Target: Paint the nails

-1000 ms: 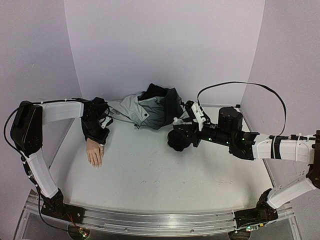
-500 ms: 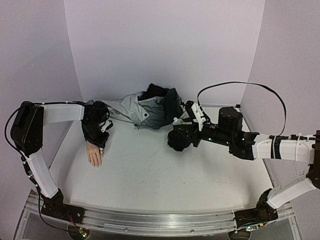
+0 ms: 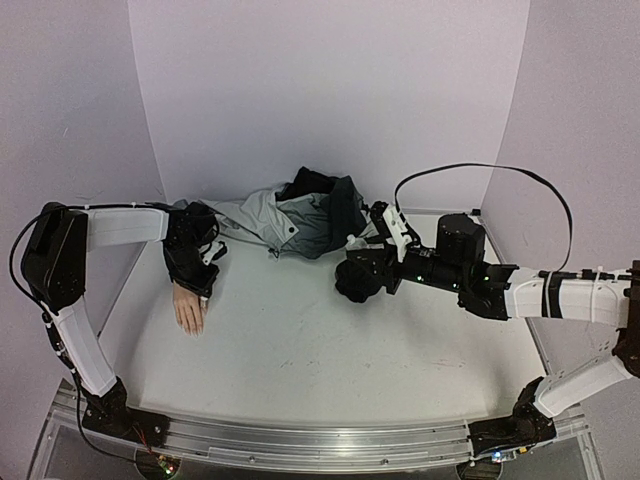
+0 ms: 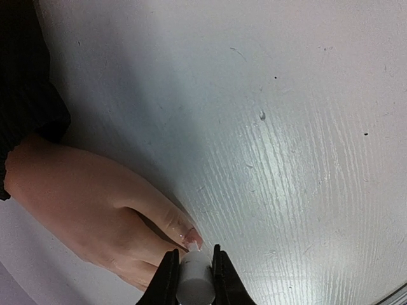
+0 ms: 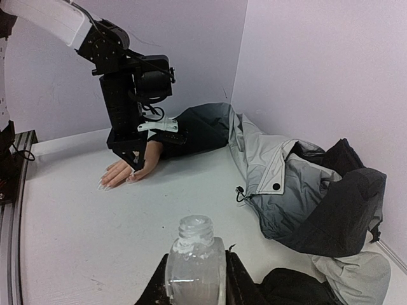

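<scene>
My left gripper is clenched on a small white cylinder, whose tip sits just beside one of the nails. The nails belong to the mannequin hand, which lies on the table with its wrist in the jacket sleeve. My right gripper is clenched on the uncapped glass bottle, held upright and well apart from that hand.
</scene>
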Controlling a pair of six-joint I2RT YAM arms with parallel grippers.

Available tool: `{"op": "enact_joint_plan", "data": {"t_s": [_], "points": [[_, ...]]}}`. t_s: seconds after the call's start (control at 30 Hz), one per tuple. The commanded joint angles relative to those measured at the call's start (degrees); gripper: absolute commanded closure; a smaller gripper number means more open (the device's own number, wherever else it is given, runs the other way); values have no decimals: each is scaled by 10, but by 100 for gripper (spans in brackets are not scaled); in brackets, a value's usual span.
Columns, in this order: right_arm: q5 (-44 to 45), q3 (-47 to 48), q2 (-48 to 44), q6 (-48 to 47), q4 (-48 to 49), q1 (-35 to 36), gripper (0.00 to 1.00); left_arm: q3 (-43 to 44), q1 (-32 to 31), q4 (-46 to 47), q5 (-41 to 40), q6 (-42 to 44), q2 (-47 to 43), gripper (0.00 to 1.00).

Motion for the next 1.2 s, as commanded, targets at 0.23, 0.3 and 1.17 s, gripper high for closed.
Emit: {"op": "enact_joint_plan", "data": {"t_s": [0.23, 0.3, 1.17], "points": [[-10, 6, -17, 5, 39, 3, 100, -14, 2, 2, 33, 4, -6, 100], [-9, 6, -17, 5, 39, 2, 100, -13, 2, 1, 39, 5, -9, 100], [-8, 8, -7, 3, 39, 3, 100, 17, 3, 26, -13, 12, 1, 100]]}}
